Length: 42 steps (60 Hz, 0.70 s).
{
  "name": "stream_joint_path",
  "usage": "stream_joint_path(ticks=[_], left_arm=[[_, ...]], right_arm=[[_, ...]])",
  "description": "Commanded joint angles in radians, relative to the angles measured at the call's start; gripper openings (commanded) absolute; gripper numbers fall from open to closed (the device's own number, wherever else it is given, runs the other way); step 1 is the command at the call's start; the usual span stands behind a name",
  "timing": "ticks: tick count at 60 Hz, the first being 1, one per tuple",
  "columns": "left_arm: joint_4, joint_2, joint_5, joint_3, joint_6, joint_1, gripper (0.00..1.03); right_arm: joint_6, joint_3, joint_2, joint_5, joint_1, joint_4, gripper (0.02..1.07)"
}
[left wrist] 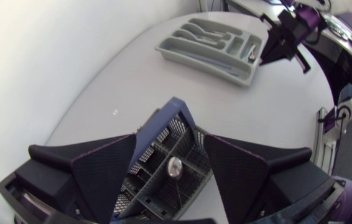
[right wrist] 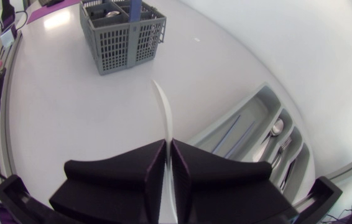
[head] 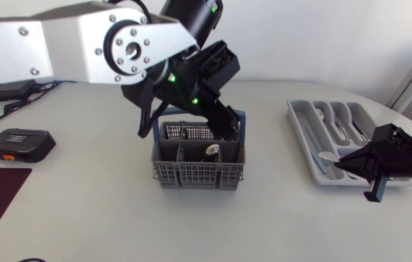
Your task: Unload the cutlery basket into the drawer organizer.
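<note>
Partly done. Drawer organizer [head: 298,116] already holds several spoons, forks and knives in its slots. Basket [head: 191,175], mid-desk [head: 119,211], not empty: at least one spoon [left wrist: 174,167] standing bowl-up in a middle compartment. Other compartments hard to see into, possibly more in there.

Right claw [right wrist: 168,152] pinched narrow on a pale flat piece [right wrist: 163,112], probably a knife, blade sticking out ahead of the fingers. Hangs over the organizer's near edge, not yet in a slot.

Left claw [left wrist: 170,137] spread wide, holding nothing, poised right above the basket with the blue handle [left wrist: 163,124] between its fingers. Spoon below and between them, not touching.
</note>
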Motion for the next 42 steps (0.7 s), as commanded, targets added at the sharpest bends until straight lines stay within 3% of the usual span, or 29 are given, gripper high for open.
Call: stream_joint_path(ticks=[1,18,42], left_arm=[[-0.004,-0.046,-0.016,-0.06,0.06,0.014,0.77],[0.054,-0.112,-0.057,-0.193,0.084,0.024,0.77],[0.154,-0.191,-0.071,-0.347,0.086,0.041,0.77]], right_arm=[[-0.163,0.078,0.085,-0.011,-0.063,-0.061,0.14],[-0.487,0.291,0.341,0.028,-0.212,-0.229,0.13],[-0.685,0.42,0.557,0.182,-0.264,-0.177,0.13]])
